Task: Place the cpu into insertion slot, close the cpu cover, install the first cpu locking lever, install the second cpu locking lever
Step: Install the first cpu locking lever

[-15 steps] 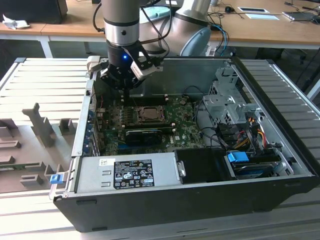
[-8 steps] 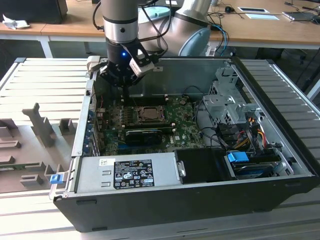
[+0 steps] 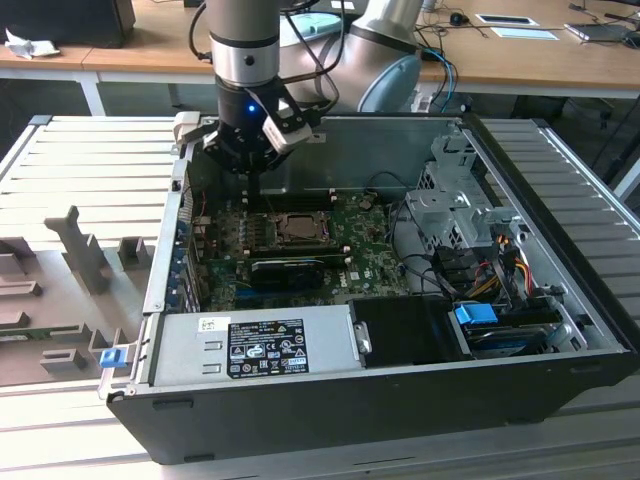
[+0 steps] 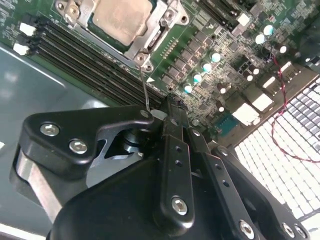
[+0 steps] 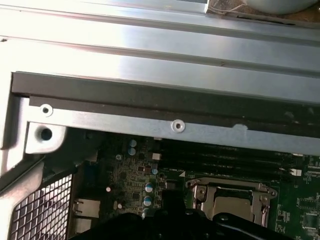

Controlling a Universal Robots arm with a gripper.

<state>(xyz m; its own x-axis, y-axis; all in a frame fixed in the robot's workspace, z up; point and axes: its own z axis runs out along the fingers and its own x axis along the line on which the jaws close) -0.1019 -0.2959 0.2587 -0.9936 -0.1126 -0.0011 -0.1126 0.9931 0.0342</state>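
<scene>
Grey cpu (image 4: 120,17) lies under its closed cover (image 4: 148,44) inside the case (image 3: 385,150), the clenched gripper (image 4: 169,106) meeting a thin lever (image 4: 145,89) near its wall.

Your exterior view looks down obliquely from a distance into the open computer case (image 3: 330,400). Both wrist views ride close over the motherboard (image 4: 235,65), sharing the cpu cover (image 4: 155,31) (image 5: 225,187).

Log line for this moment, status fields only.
cpu: seated under cover | cover: down over cpu | gripper: shut, tip at lever | lever: thin rod standing at cover corner
</scene>
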